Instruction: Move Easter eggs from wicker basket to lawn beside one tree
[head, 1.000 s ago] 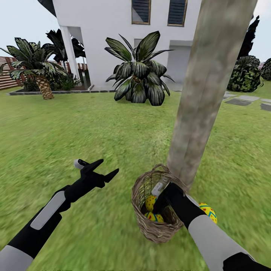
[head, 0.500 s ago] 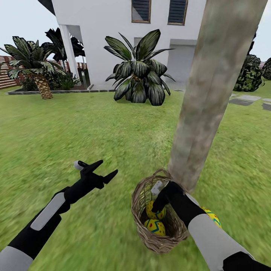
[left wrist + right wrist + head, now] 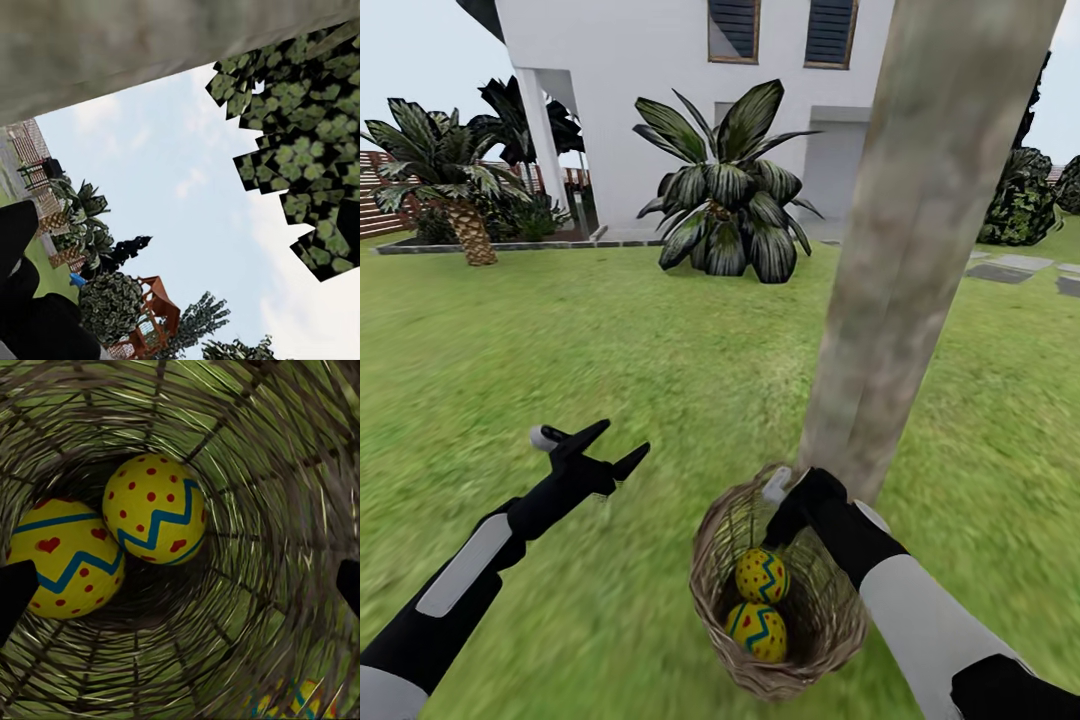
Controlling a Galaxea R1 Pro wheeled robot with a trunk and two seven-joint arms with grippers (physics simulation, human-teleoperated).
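Note:
The wicker basket (image 3: 712, 560) sits on the lawn (image 3: 560, 340) at the foot of the thick grey-brown tree (image 3: 920, 230). Two yellow Easter eggs lie inside it, one (image 3: 762, 575) (image 3: 154, 510) above the other (image 3: 756, 630) (image 3: 64, 559). My right gripper (image 3: 780, 525) (image 3: 181, 585) hangs open over the basket's far rim, its fingers pointing down at the eggs and holding nothing. A third egg (image 3: 296, 701) shows through the weave, outside the basket wall. My left gripper (image 3: 622, 442) is open and empty above the grass, left of the basket.
A white house (image 3: 660, 100) stands behind a large dark leafy plant (image 3: 730, 200). A short palm (image 3: 445, 190) and a fence are at far left, with a dark bush (image 3: 1020, 200) and paving slabs (image 3: 1010, 268) at right. Open grass spreads left of the tree.
My right gripper has risen from deep in the basket to its far rim, uncovering both eggs. The basket has shifted slightly toward me. My left arm has drifted left.

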